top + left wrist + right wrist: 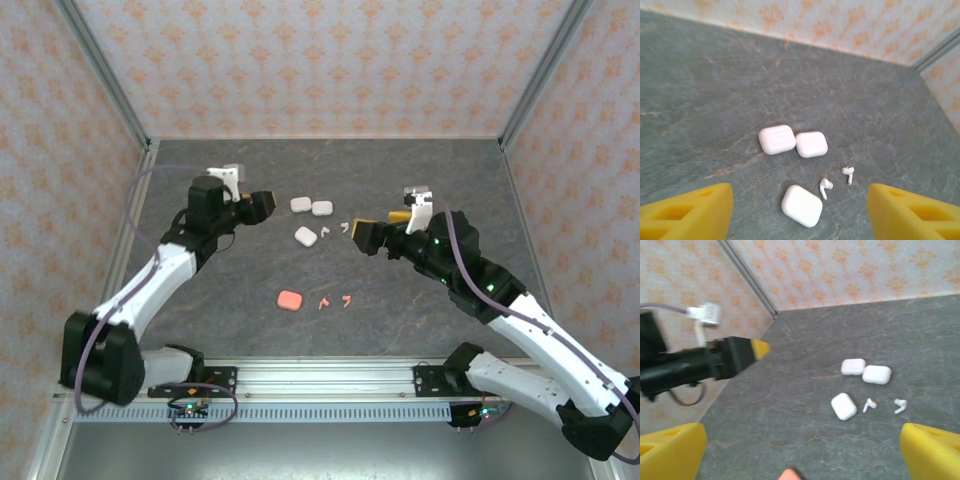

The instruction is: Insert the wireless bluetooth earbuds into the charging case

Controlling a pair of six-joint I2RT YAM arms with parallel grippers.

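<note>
Right now we're holding the left gripper (264,203) and right gripper (362,233) spread wide and empty, the white earbuds (826,188) lying loose beside what looks like a shut case (801,205), so we're risking flicking one away on the pinch.

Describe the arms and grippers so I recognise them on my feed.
Both arms match: black joints and bases, white link covers on the left arm and right arm. A purplish cable loops along each. Each wrist carries a small white camera mount. The left gripper and right gripper are black with blocky yellow fingers. Small green lights dot the right arm.
</note>
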